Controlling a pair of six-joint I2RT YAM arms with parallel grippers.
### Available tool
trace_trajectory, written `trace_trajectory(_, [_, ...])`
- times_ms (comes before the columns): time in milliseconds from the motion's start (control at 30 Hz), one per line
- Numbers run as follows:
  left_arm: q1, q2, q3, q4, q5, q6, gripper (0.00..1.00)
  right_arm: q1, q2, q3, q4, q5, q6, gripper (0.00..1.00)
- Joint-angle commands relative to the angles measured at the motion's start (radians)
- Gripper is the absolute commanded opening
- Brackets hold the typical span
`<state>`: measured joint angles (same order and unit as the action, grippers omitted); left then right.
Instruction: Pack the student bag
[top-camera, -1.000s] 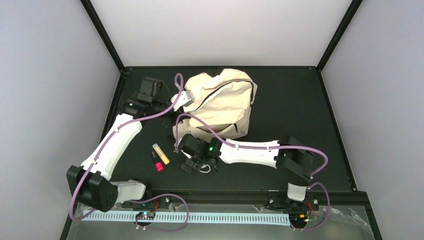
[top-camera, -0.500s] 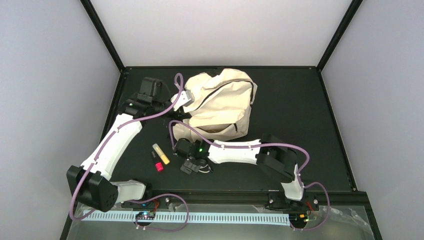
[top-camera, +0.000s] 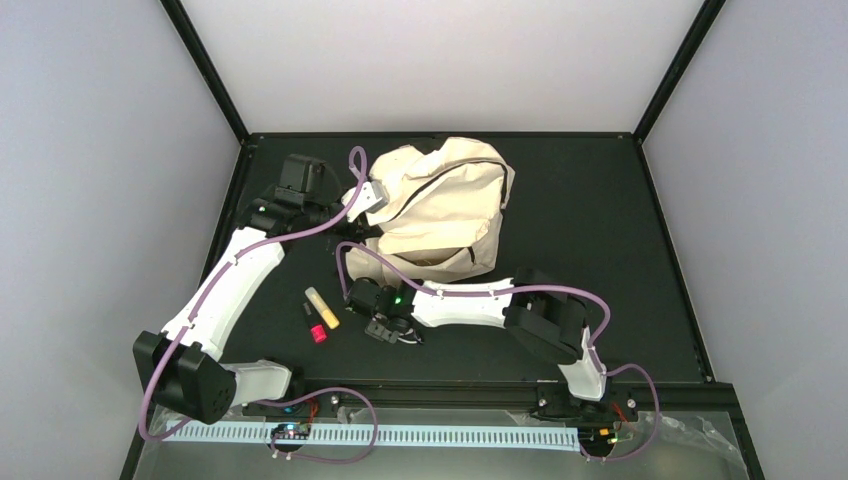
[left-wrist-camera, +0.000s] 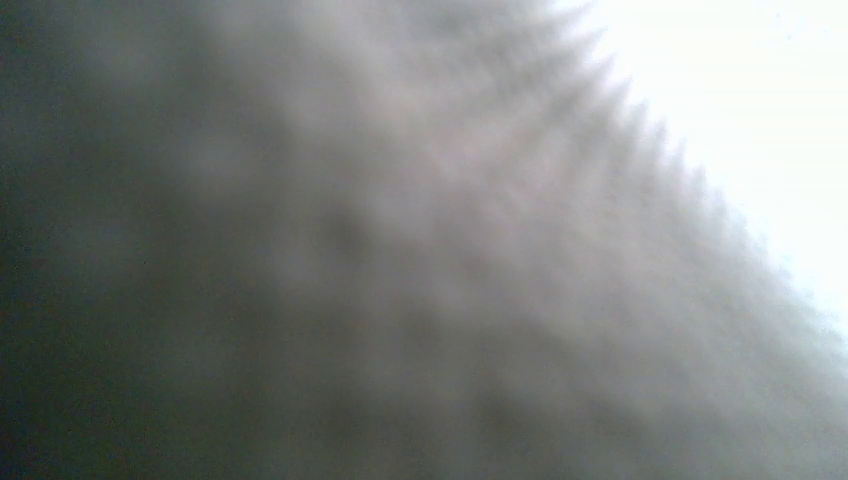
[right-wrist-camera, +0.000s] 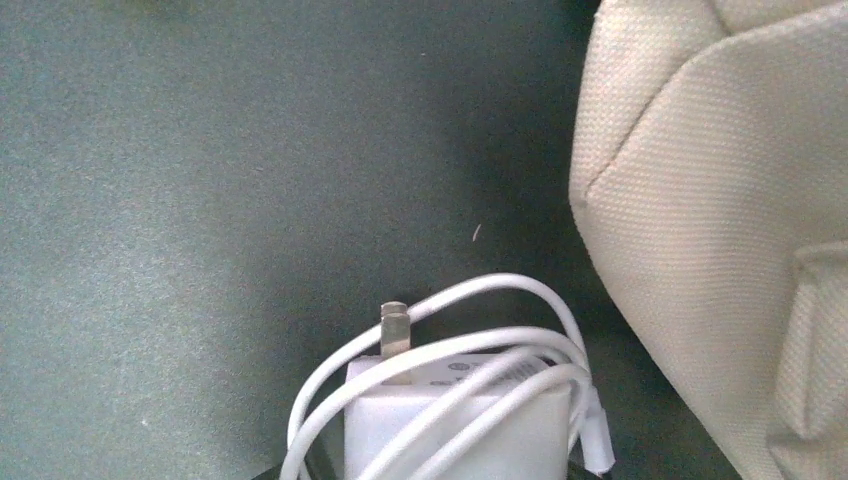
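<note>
Picking up the charger (right-wrist-camera: 455, 415) looks like the step in hand. It's a white block w/ its cable (right-wrist-camera: 440, 330) looped round it, lying on the tabletop (top-camera: 620, 230) just in front of the student bag (top-camera: 440, 205). The bag sits slumped at rear centre of the tabletop, and its near corner is just beside the charger in the right wrist cam.

My right fingers (top-camera: 385, 329) hang low right over the charger. The pads are out of shot in the wrist cam, so I can't tell if they're spread or pinching it.

My left fingers (top-camera: 368, 194) are pressed together at the bag's left rim, prob pinching the cloth to hold the mouth up. The left wrist cam is just grey blur, no help.

The next move needs a firm pinch on the block itself, not the loose loops. Then it's a lift and a carry over to the opening by the left fingers.

A yellow tube (top-camera: 322, 307) and a small black piece (top-camera: 306, 312) with a red end lie left of the charger, not packed yet.
</note>
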<state>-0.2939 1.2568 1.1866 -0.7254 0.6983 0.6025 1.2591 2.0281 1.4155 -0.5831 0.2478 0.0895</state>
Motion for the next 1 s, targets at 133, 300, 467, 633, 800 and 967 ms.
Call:
trace_trajectory(133, [0.006, -0.017, 0.022, 0.048, 0.014, 0.020, 0.02, -0.010, -0.010, -0.011, 0.021, -0.025, 0.004, 0.57])
trace_trajectory(300, [0.005, -0.017, 0.022, 0.049, 0.015, 0.020, 0.02, -0.011, -0.054, -0.037, 0.045, -0.074, -0.014, 0.55])
trace_trajectory(467, [0.005, -0.017, 0.022, 0.049, 0.013, 0.020, 0.02, -0.011, -0.107, -0.076, 0.071, -0.109, -0.043, 0.54])
trace_trajectory(633, [0.006, -0.017, 0.022, 0.050, 0.009, 0.020, 0.02, -0.012, -0.167, -0.119, 0.103, -0.157, -0.073, 0.54])
trace_trajectory(800, [0.006, -0.017, 0.021, 0.051, 0.006, 0.019, 0.02, -0.019, -0.235, -0.159, 0.139, -0.203, -0.099, 0.51])
trace_trajectory(967, [0.005, -0.017, 0.022, 0.051, 0.002, 0.020, 0.02, -0.024, -0.309, -0.189, 0.159, -0.246, -0.132, 0.51])
